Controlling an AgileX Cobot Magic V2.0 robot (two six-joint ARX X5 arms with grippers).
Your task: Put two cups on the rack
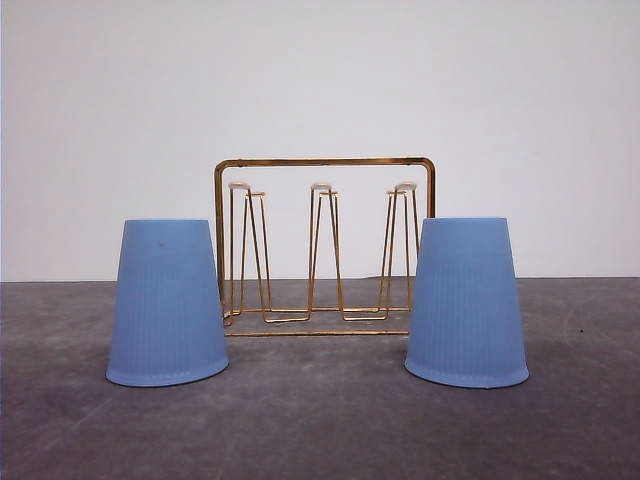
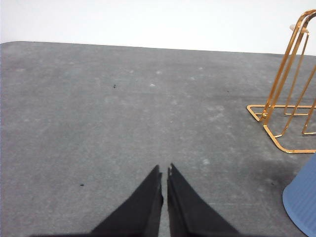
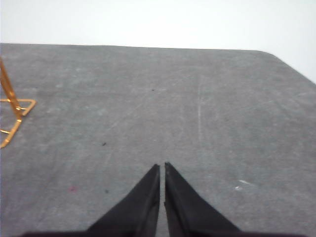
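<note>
Two light blue ribbed cups stand upside down, wide rim on the grey bench [image 1: 320, 420], no handles: left cup [image 1: 166, 303] and right cup [image 1: 466, 303], each just in front of and to one side of the rack [image 1: 324, 246], not touching it as far as can be told. Rack is thin gold wire, upright between and behind them, rectangular base, arched back frame, six narrow loop pegs with white tips, all pegs bare. Left wrist view catches the rack's end and base corner, with a cup's rim edge close by it.
</note>
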